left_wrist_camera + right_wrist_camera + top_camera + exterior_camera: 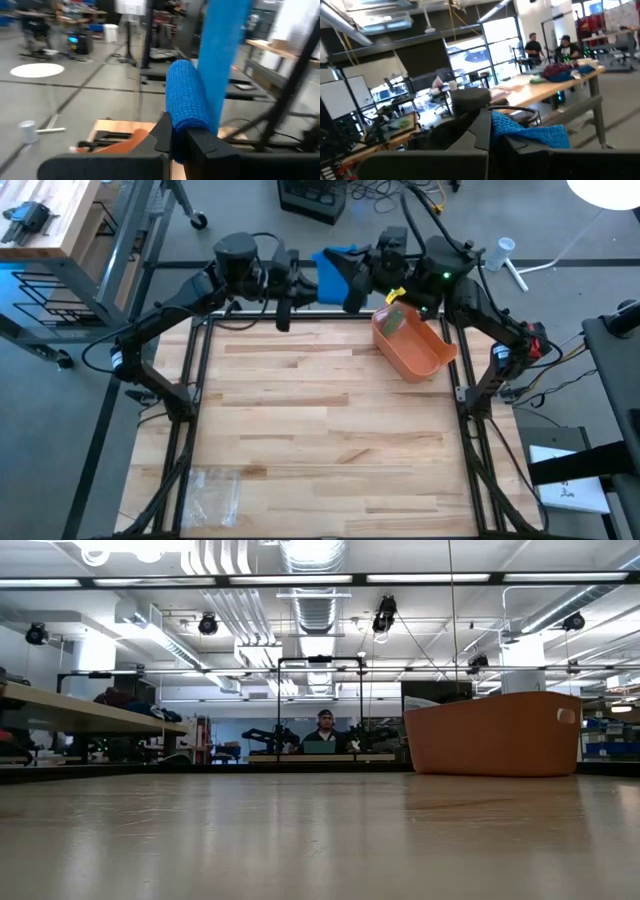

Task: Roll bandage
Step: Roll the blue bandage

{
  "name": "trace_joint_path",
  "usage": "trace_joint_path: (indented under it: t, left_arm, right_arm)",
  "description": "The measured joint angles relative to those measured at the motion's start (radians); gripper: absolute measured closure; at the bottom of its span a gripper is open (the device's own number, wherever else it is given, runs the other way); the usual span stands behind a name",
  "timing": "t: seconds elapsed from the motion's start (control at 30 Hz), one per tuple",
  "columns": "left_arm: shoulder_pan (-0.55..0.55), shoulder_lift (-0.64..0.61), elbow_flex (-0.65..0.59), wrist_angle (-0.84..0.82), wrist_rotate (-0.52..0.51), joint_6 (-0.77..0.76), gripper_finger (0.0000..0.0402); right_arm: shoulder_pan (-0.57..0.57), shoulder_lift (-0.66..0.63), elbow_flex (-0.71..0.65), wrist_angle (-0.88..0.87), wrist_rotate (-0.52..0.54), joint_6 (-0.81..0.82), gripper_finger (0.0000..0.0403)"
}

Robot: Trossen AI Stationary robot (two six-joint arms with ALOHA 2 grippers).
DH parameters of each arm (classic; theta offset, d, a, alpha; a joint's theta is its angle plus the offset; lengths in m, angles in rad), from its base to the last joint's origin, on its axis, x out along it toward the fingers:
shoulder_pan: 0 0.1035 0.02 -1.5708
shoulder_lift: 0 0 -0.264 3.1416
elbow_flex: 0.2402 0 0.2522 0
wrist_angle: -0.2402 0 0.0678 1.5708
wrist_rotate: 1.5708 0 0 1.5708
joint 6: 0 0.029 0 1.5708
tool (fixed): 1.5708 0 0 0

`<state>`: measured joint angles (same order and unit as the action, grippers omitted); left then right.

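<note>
Nearest the left wrist camera, the left gripper has its two dark fingers pinched tight on the blue bandage. The rolled part stands up from between the fingers, and a flat blue strip runs on upward from it and out of the picture. In the right wrist view the right gripper is also clamped on the bandage; a crumpled end of the blue weave sticks out to one side of its fingers.

From above, both grippers meet over the far edge of the wooden counter, the left gripper on the left and the right gripper on the right, with the bandage stretched between them, up in the air and off the counter.

No writing or label can be read in any view.

An orange bin sits on the counter near the far right corner, just below the right arm, with something green inside. In the low view the bin stands on the right, and the grippers do not show there. A clear plastic bag lies near the front left corner of the counter, well apart from the rest. Beyond the counter are workbenches and stands, and a person sits far back in the room. Nothing lies between the two grippers except the bandage itself.
</note>
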<state>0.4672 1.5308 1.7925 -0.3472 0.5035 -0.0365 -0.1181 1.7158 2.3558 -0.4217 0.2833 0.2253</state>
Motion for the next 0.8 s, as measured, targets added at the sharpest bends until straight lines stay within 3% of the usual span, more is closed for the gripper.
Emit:
trace_joint_path:
  t: [0.37,0.67,0.8]
  left_arm:
    - [-0.068,-0.028,-0.001,-0.012,0.008,0.033,0.0393]
    - [-0.063,-0.041,-0.001,-0.099,-0.16,0.095,0.0393]
    - [-0.055,-0.041,-0.001,-0.1,-0.288,0.07,0.0393]
  right_arm:
    - [-0.028,-0.002,0.0,-0.112,0.064,0.067,0.0403]
    - [-0.013,-0.028,0.0,-0.058,0.05,0.063,0.0403]
    - [0.012,-0.036,0.0,-0.052,0.05,0.047,0.0403]
